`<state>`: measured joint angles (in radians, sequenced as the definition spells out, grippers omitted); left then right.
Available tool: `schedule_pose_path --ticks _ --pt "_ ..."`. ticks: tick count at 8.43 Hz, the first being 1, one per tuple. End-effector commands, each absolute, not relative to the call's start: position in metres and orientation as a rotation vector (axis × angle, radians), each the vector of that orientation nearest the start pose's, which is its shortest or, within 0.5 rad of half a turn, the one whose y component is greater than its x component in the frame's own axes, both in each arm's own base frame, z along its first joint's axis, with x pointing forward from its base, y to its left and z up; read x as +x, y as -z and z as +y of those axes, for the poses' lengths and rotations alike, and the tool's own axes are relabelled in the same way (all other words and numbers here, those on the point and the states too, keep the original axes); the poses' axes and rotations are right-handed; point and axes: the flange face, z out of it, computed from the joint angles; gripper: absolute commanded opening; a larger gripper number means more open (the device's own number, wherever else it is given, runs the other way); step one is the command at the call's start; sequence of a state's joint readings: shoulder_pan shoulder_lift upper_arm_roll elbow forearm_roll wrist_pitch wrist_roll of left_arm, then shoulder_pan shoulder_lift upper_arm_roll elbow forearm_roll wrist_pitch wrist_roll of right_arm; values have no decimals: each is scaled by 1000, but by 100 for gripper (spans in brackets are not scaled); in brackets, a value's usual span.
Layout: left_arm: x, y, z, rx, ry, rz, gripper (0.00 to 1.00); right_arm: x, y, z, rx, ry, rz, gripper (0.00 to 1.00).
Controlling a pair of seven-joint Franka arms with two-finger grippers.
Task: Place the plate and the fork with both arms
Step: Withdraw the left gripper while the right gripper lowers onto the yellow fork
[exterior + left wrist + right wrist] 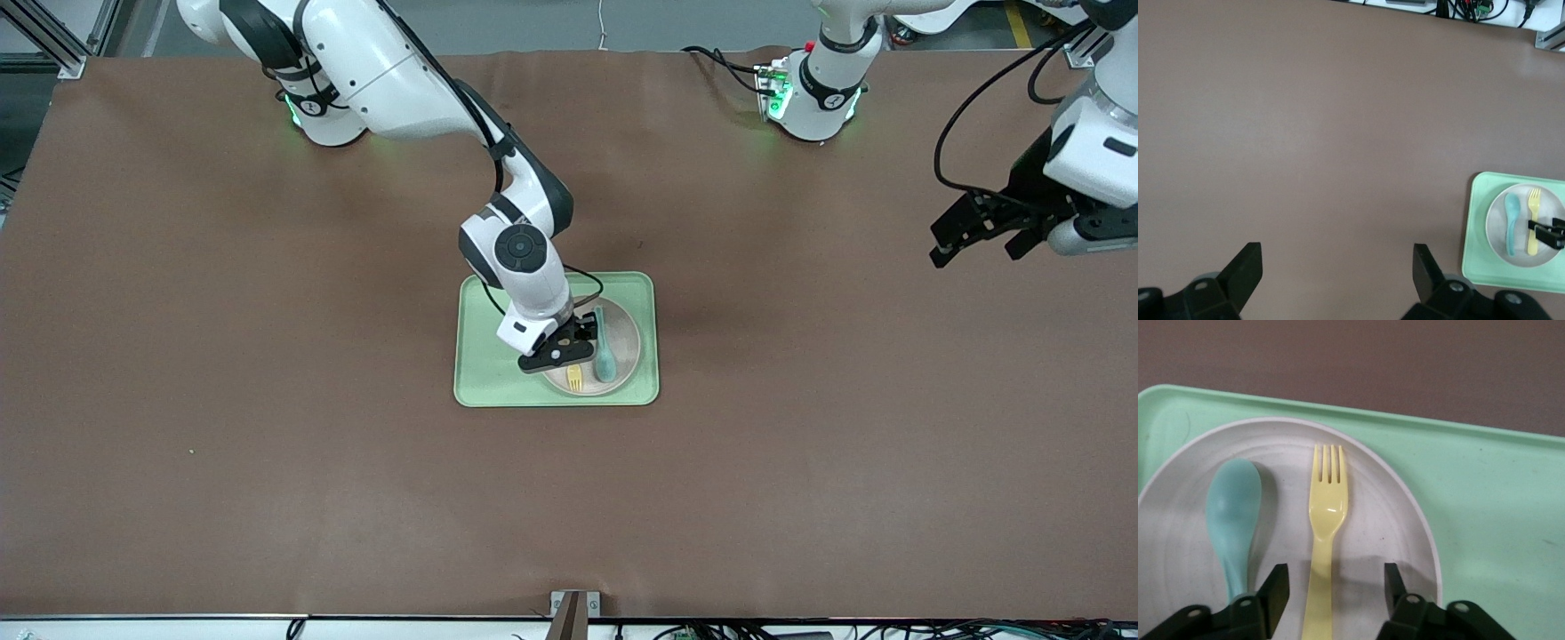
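Reaching for the fork, fingers not yet closed.

My right fingers hang open just over the plate on the green tray, the fork handle lying between them and the teal spoon just beside. Next I judge: lower, pinch the handle. My left fingers wait open over bare counter, well apart.

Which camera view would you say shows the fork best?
The right wrist view: the fork fills it, tines clear, between the right gripper's open fingers. The front view shows only its tines; the left wrist view shows it whole but tiny.
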<state>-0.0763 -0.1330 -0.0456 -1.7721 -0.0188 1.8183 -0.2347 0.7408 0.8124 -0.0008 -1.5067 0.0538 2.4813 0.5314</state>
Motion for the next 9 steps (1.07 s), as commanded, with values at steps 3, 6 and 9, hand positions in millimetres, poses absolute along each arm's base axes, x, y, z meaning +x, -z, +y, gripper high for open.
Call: schedule_pose_path --ticks 3,6,9 --pt "531 -634 -47 -3141 280 50 100 538 -193 493 -3019 173 -208 31" --pt "551 -644 -47 -3144 118 68 100 540 -199 492 -3026 165 -20 2" --pt "547 -647 -47 -3146 101 56 100 540 -237 483 -3098 67 63 0"
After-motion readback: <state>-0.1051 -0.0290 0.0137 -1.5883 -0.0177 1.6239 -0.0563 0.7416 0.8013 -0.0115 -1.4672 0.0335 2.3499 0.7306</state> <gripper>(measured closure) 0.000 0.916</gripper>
